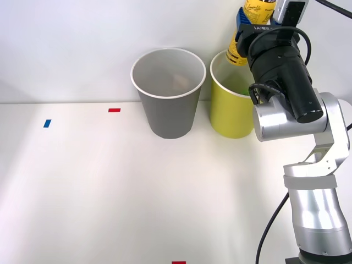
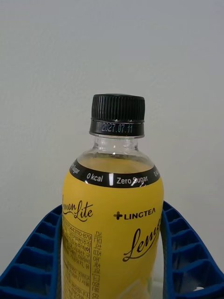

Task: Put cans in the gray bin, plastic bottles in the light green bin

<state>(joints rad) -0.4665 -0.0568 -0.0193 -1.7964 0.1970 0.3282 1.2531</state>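
The yellow bottle [image 2: 112, 219] is held in the right gripper [image 1: 248, 34], whose two blue ribbed fingers [image 2: 35, 252] press on its sides just under the label band; the black cap [image 2: 117, 114] is on and the neck above the yellow liquid is clear. In the front view the yellow bottle [image 1: 246, 32] hangs in the air above the light green bin [image 1: 226, 107], near the far rim of that bin and a little toward the side of the arm; it is tilted, not upright, and it touches nothing except the fingers. The light green bin stands at the far edge of the table [image 1: 110, 192], toward its right side, and the gray bin [image 1: 168, 113] stands just beside it on the left; the two rims are near each other but seem not to touch. Something green shows faintly inside the light green bin, too hidden by the arm to name. I judge that the step in hand is the drop of this bottle into the light green bin; to do it well the gripper should first come over the middle of the opening, because now the bottle looks close to the rim and could hit it and bounce out or toward the gray bin; it is better to go lower before the fingers open, so the fall is short; the arm should also not push the thin wall of the bin, which may tip easily.
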